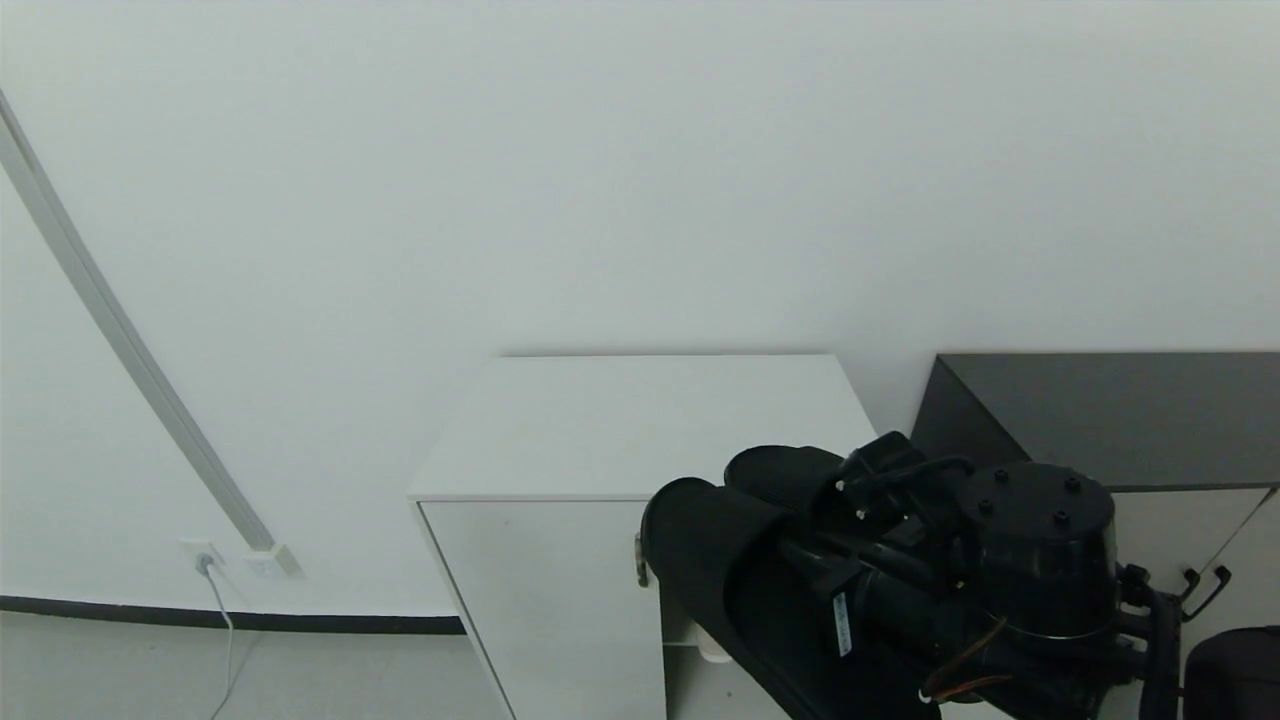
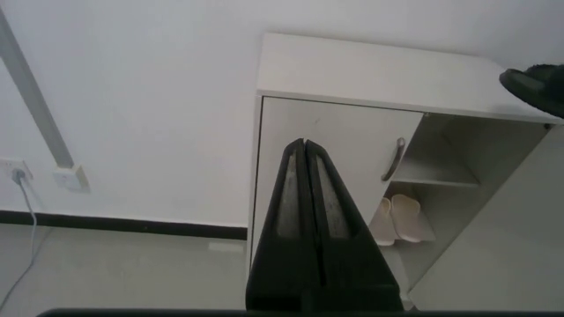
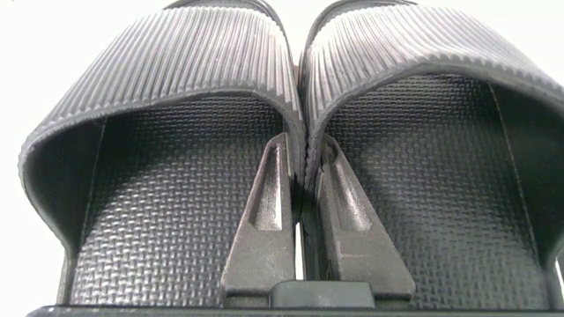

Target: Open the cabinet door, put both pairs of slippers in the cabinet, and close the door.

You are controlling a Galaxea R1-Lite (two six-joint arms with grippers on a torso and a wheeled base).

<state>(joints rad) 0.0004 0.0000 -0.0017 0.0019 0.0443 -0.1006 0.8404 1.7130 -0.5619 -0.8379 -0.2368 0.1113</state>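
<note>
A pair of black slippers (image 3: 176, 176) is pinched side by side at their inner edges by my right gripper (image 3: 300, 167), which is shut on them. In the head view the black slippers (image 1: 720, 545) hang in front of the white cabinet (image 1: 640, 420), near its top front edge. The cabinet's left door (image 2: 335, 150) is closed, with a handle (image 2: 398, 158) at its edge; the right side stands open. A beige pair of slippers (image 2: 401, 220) lies on the lower shelf inside. My left gripper (image 2: 304, 145) is shut and holds nothing, well back from the cabinet and facing its front.
A dark-topped cabinet (image 1: 1100, 420) stands right beside the white one. A wall socket with a cable (image 1: 205, 560) and a slanted wall conduit (image 1: 120, 340) are to the left. Bare floor (image 2: 115, 273) lies left of the cabinet.
</note>
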